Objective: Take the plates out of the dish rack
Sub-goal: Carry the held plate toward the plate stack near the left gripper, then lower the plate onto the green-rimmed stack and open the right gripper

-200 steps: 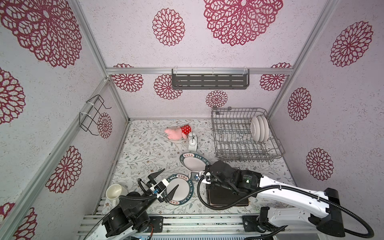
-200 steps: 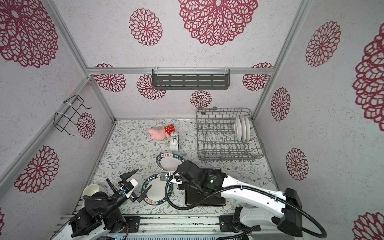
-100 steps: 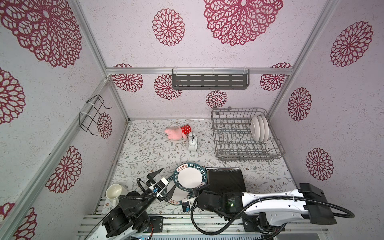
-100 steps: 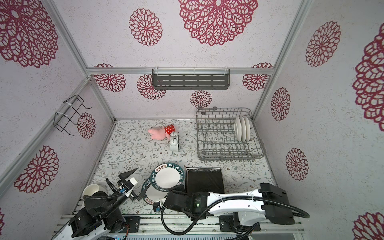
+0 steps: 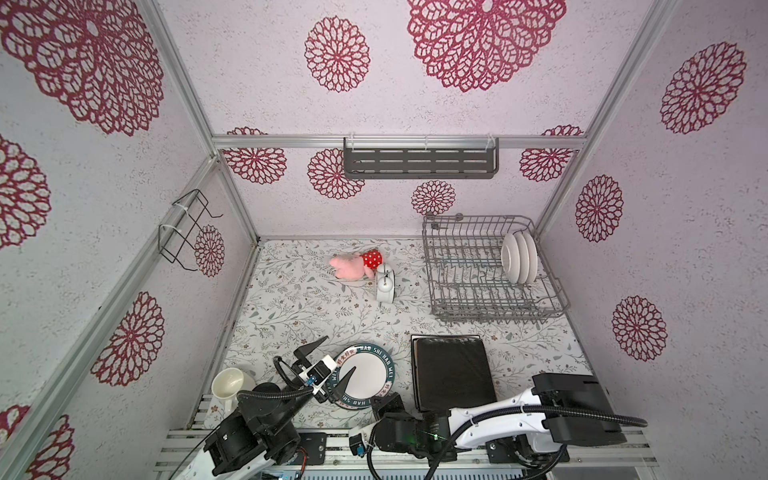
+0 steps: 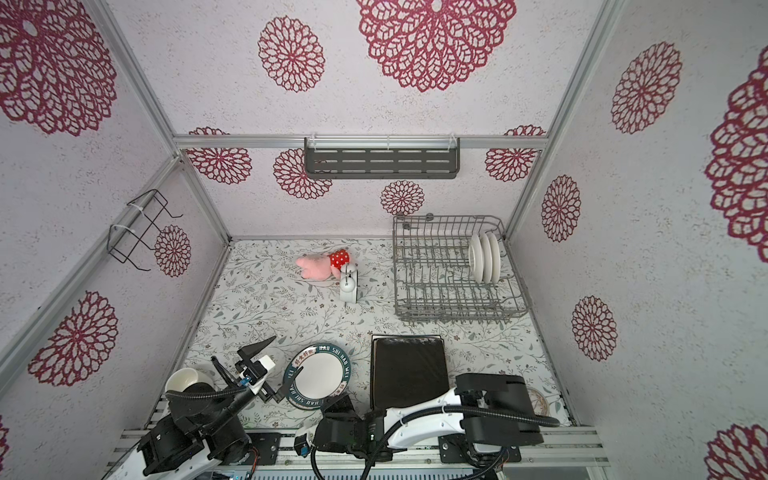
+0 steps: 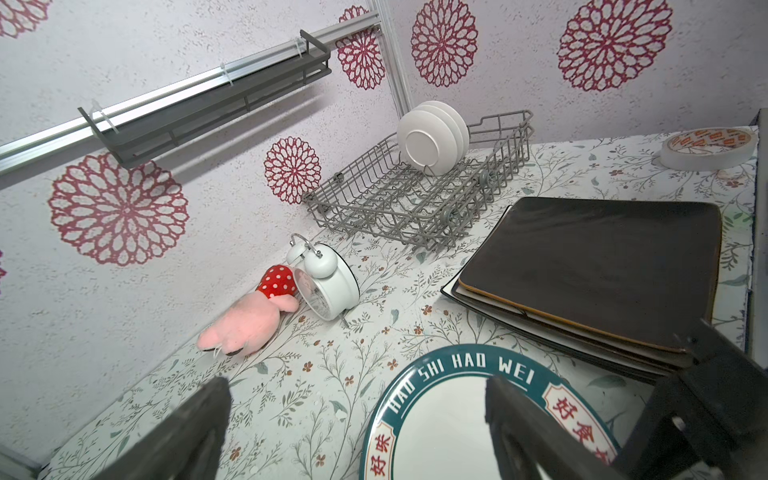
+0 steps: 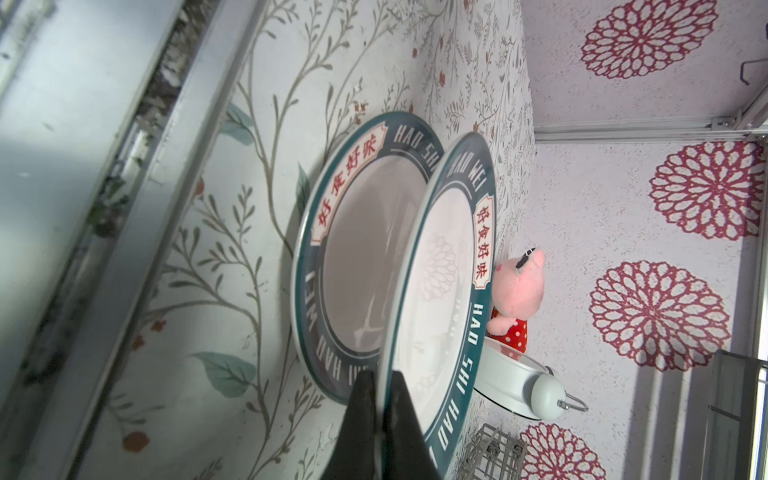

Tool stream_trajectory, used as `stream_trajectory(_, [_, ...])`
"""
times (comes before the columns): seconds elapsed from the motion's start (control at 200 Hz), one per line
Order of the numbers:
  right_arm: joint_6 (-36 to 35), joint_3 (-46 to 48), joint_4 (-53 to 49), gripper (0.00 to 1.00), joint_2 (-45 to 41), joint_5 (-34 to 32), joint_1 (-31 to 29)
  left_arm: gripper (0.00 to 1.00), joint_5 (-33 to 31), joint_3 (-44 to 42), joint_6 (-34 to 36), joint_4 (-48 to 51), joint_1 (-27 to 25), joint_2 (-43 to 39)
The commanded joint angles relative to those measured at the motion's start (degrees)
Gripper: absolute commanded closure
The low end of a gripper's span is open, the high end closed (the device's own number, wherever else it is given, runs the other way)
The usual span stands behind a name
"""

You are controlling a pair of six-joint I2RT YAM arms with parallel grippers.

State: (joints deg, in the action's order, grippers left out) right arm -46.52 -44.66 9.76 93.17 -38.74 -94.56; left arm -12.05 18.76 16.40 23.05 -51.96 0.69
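The grey wire dish rack stands at the back right with three white round plates upright in it. My right gripper is shut on the rim of a green-rimmed round plate, held tilted just over a matching plate lying on the table. A stack of dark square plates lies beside them. My left gripper is open, one finger over the round plate's edge, holding nothing.
A white mug stands at the front left. A pink plush toy and a white alarm clock sit mid-table. A tape roll lies front right. A grey slotted shelf and a black wire holder hang on the walls.
My right arm has swung back to the front edge, carrying the green-rimmed plate forward and left until it hangs over the matching plate. The left gripper has stayed open and still.
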Motion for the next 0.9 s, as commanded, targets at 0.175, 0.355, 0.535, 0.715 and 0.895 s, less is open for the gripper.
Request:
stream_trajectory(0.175, [-0.7, -2.9, 8.1, 1.00, 2.8, -3.0, -0.7, 0.03, 1.3, 0.1, 0.9, -0.6, 0.1, -0.6])
stream_trajectory(0.355, [-0.1, -3.4, 8.1, 1.00, 4.7, -2.1, -0.7, 0.02, 1.5, 0.1, 1.1, -0.4, -0.1, -0.6])
stream_trajectory(0.535, [0.6, -4.5, 6.5, 0.98, 6.1, -2.7, -0.7, 0.03, 1.8, 0.1, 1.0, -0.4, 0.0, -0.6])
stream_trajectory(0.715, [1.6, -5.6, 3.9, 0.94, 6.7, -3.0, -0.7, 0.03, 1.9, 0.1, 1.1, -0.3, -0.2, -0.6])
stream_trajectory(0.895, [2.1, -5.8, 2.5, 0.88, 7.5, -3.0, -0.7, 0.03, 2.0, 0.1, 1.1, -0.2, -0.2, -0.6])
